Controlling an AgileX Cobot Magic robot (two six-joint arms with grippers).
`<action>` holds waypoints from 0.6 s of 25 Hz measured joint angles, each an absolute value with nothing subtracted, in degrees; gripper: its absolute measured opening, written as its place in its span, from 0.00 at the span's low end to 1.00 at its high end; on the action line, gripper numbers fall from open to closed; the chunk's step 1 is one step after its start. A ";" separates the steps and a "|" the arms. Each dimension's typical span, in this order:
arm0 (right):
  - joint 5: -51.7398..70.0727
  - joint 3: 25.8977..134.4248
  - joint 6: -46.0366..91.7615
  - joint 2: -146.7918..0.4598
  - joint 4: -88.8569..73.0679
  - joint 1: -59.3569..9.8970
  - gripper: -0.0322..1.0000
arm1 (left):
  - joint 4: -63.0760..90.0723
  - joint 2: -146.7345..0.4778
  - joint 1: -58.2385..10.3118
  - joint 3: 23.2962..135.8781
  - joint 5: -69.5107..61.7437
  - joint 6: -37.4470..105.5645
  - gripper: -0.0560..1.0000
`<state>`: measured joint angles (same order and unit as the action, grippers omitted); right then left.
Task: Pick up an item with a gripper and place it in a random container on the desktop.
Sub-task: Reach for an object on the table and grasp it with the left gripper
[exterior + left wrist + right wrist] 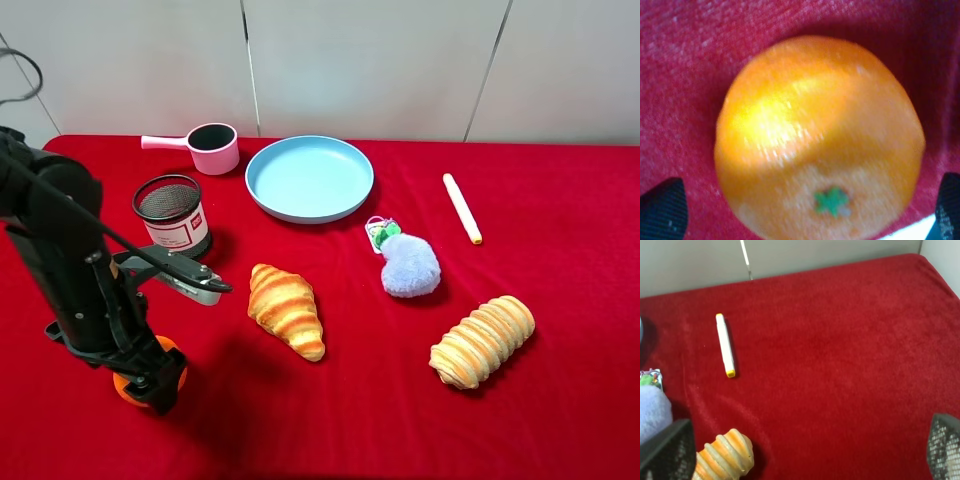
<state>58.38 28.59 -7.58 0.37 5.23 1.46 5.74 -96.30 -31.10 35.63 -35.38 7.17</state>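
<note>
The orange fruit (124, 388) lies on the red desktop (560, 420) at the front left, mostly hidden under my left arm. In the left wrist view the fruit (815, 135) fills the frame, green stem spot showing. My left gripper (150, 378) (805, 210) is lowered over it, open, with a dark fingertip (662, 207) on either side and a small gap to the skin. The black wire-mesh cup (172, 213) with a white and red label stands upright behind the arm. My right gripper (805, 460) is open and empty; it is out of the high view.
A croissant (288, 308) lies right of the left arm. A pink handled cup (208, 147) and a light-blue plate (309, 177) stand at the back. A blue plush (409, 264), a striped roll (482, 341) (724, 460) and a white marker (462, 208) (725, 344) lie to the right.
</note>
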 joint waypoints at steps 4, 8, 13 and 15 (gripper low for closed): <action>58.38 28.59 -7.58 0.37 5.23 1.46 0.70 | 5.74 -97.13 -31.10 35.14 -31.60 8.06 0.99; 58.38 28.59 -7.58 0.37 5.22 1.46 0.70 | 5.74 -97.18 -31.10 34.76 -29.49 8.30 0.97; 58.38 28.59 -7.58 0.37 5.22 1.46 0.70 | 5.74 -97.18 -31.10 34.71 -28.36 8.30 0.93; 58.38 28.59 -7.58 0.37 5.22 1.46 0.70 | 5.74 -97.18 -31.10 34.71 -28.30 8.35 0.91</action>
